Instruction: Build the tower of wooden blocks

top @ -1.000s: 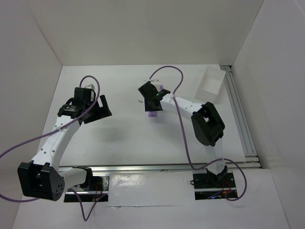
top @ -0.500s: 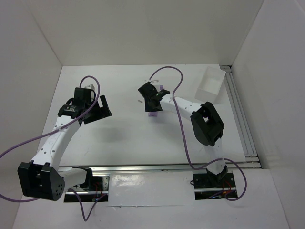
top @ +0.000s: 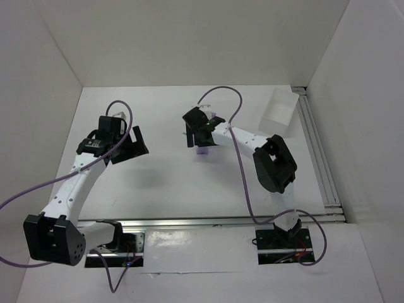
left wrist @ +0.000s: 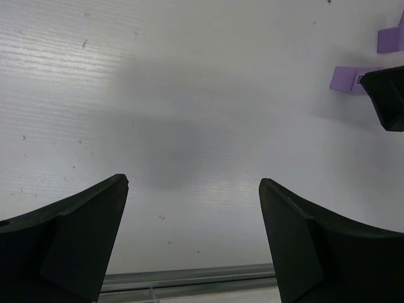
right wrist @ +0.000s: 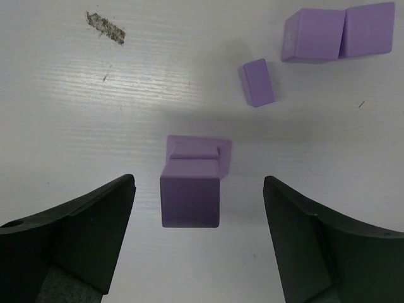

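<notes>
The tower is a short upright column of lilac wood blocks on a slightly wider base, seen from above; it also shows in the top view. My right gripper is open above it, with one finger on each side and neither touching it. In the top view the right gripper sits just beyond the tower. A small loose block and two adjoining blocks lie farther off. My left gripper is open and empty over bare table, far left of the tower.
A shallow white tray stands at the back right. White walls enclose the table on three sides. A metal rail runs along the right edge. In the left wrist view, two lilac blocks and part of the right gripper show at the far right.
My right gripper has opened wider, staying above the tower. The left arm has not moved.
</notes>
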Controlling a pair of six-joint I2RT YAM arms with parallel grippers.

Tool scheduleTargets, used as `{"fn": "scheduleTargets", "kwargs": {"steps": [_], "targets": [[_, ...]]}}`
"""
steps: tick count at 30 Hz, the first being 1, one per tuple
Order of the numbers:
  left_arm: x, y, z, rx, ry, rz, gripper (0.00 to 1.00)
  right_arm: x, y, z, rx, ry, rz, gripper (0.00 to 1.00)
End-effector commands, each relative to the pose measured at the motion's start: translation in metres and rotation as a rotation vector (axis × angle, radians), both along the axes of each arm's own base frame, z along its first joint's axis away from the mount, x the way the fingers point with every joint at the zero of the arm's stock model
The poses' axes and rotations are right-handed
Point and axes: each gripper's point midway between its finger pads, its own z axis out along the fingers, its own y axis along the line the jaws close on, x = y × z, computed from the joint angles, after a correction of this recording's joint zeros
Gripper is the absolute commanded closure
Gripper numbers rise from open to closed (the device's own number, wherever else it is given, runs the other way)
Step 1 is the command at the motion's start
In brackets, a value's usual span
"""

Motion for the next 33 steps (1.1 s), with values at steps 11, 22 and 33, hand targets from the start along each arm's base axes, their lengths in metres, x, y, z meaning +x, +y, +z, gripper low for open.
{"fn": "scheduleTargets", "kwargs": {"steps": [11,22,33], "targets": [[0.006,0.002,0.006,0.009,-0.035,-0.010,0.02,0.052,-0.008,0.107,0.080,-0.243,-0.042,0.18],[0.006,0.003,0.004,0.017,-0.026,-0.004,0.02,0.102,-0.045,0.080,0.095,-0.216,-0.156,0.46],[0.007,0.003,-0.001,0.018,-0.008,-0.004,0.02,0.097,-0.038,0.025,0.112,-0.073,-0.060,0.48]]}}
